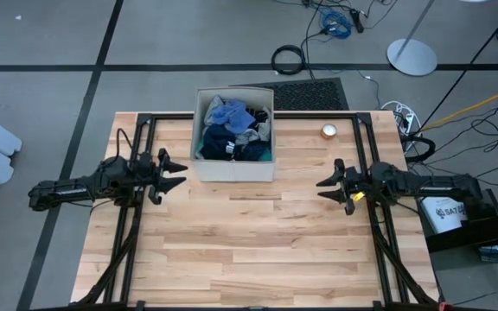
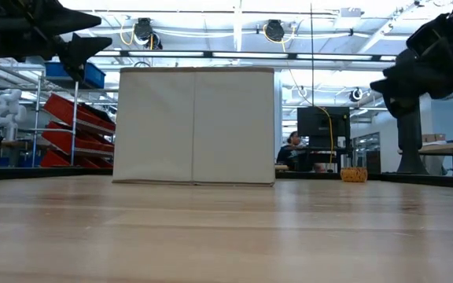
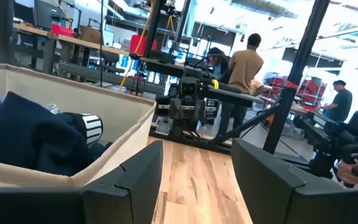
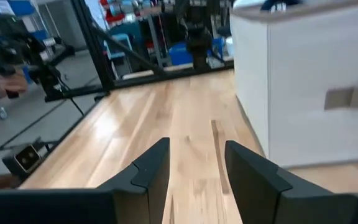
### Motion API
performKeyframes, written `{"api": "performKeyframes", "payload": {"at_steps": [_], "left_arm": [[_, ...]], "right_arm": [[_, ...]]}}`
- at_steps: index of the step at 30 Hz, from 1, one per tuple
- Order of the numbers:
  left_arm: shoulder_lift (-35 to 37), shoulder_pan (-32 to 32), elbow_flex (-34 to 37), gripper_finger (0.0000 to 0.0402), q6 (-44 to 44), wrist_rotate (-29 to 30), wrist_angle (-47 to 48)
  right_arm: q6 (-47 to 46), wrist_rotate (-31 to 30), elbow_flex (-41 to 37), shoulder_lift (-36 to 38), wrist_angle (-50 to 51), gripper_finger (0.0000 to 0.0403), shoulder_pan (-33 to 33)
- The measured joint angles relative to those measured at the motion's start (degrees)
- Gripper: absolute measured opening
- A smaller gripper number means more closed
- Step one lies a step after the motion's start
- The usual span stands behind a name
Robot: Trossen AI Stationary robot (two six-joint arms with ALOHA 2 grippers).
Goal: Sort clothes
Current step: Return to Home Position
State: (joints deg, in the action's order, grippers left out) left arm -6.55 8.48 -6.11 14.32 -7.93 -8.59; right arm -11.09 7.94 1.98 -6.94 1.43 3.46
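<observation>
The clothes (image 1: 234, 130) lie heaped inside a beige fabric box (image 1: 234, 169) that stands on its base at the table's far middle. I can make out light blue, navy, grey and turquoise pieces. The left wrist view shows a navy garment (image 3: 30, 140) and a black-and-white striped sock (image 3: 92, 128) against the box's wall (image 3: 126, 118). My left gripper (image 1: 177, 174) hovers open just left of the box, pointing level toward it. My right gripper (image 1: 325, 187) hovers open to the right of the box, pointing left. Nothing is between the fingers of either one.
A small round roll (image 1: 328, 131) sits on the table at the far right, behind my right gripper. The wooden table (image 1: 249, 250) stretches bare in front of the box. People stand in the room beyond the table (image 3: 244, 68).
</observation>
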Motion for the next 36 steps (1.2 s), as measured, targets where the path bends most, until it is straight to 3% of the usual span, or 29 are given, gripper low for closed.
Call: {"api": "performKeyframes", "payload": {"at_steps": [8, 13, 19, 22, 25, 36], "left_arm": [[0.00, 0.00, 0.00, 0.0200, -1.46, 0.49, -0.12], [-0.02, -0.02, 5.56, 0.0200, -1.37, -0.18, -10.90], [-0.17, 0.00, 5.62, 0.0200, -1.18, -1.61, -6.07], [-0.17, 0.01, 5.63, 0.0200, -1.68, -1.31, 0.85], [-0.54, 0.00, 5.64, 0.0200, -1.77, 2.36, 7.37], [-1.58, 0.01, 5.64, 0.0200, -5.76, 11.49, 7.31]], "right_arm": [[0.07, -0.12, 0.00, -4.91, 0.00, 0.0143, 0.00], [0.43, -0.93, 0.00, -5.24, 0.00, 0.0143, -0.02], [0.39, -0.90, 0.04, -5.25, 0.00, 0.0143, -0.04], [0.35, -0.90, 0.04, -5.25, 0.02, 0.0143, -0.04], [0.37, -0.87, 0.04, -5.25, 0.01, 0.0143, -0.04], [3.84, -3.59, 0.07, -5.27, 0.33, 0.0143, -0.04]]}}
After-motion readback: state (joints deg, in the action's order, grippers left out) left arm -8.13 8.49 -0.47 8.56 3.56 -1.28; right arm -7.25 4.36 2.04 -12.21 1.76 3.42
